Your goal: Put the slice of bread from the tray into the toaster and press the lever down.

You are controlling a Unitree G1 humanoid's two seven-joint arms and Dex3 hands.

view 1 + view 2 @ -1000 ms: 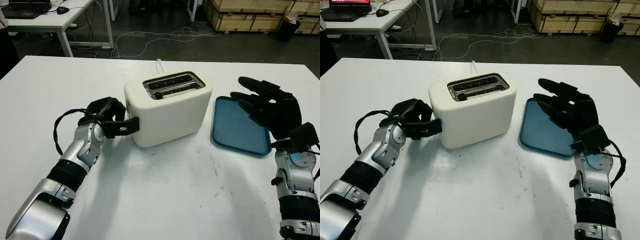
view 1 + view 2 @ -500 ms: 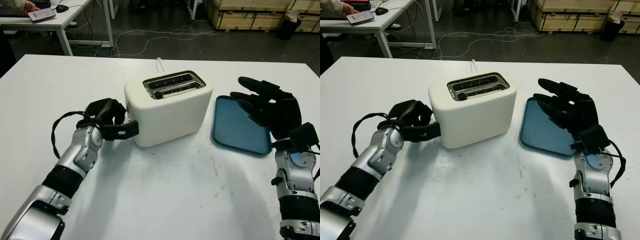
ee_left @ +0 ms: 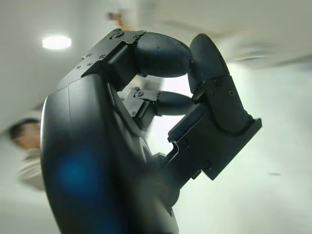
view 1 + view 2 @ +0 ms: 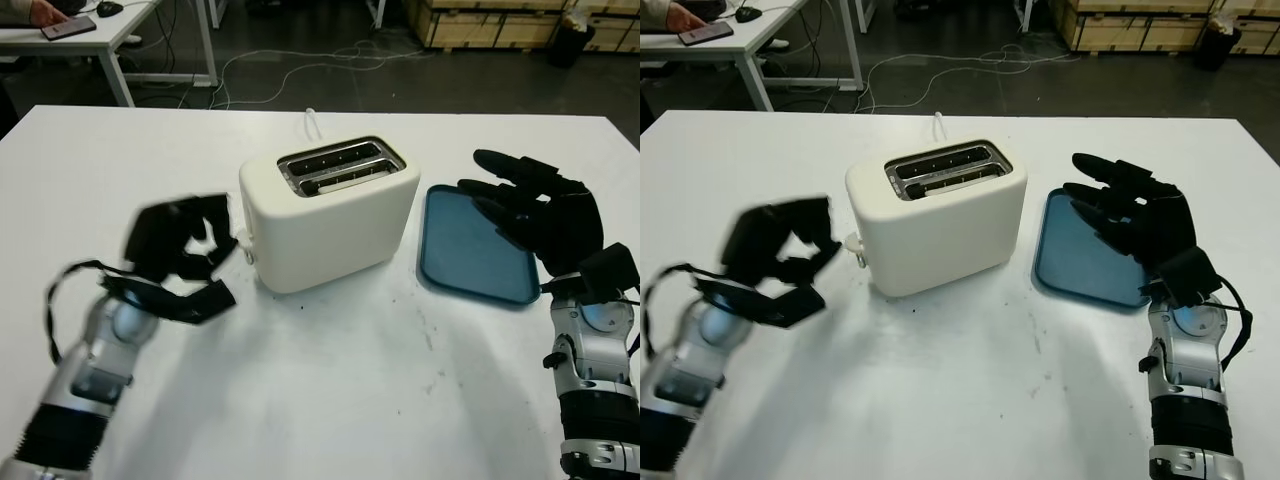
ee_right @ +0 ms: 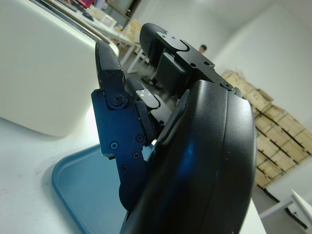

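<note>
A white toaster (image 4: pixel 325 215) stood near the middle of the white tabletop (image 4: pixel 330 400), a bit toward the far edge. Its two slots on top looked dark, and I could not tell if the bread was down inside them. A small white lever (image 4: pixel 246 249) stuck out low on the toaster's left side. A blue tray (image 4: pixel 470 250) lay just beside the toaster, toward the right edge of the tabletop. The tray had no bread on it that I could see.

The left hand (image 4: pixel 180 255) was up off the tabletop, near the toaster's lever side but not touching it. Its fingers (image 3: pixel 165 51) were curled in, and they held nothing. The right hand (image 4: pixel 535 215) hung over the right part of the tray, open, with nothing in it.

I think the bread was likely in the toaster and the lever was pressed, since it sat low. But some things could go wrong. If the lever did not click, it could pop back up and the bread would not toast. The left hand was close to the toaster, so a bump could push the toaster across the tabletop. The right hand could also knock the tray if it dropped down.
</note>
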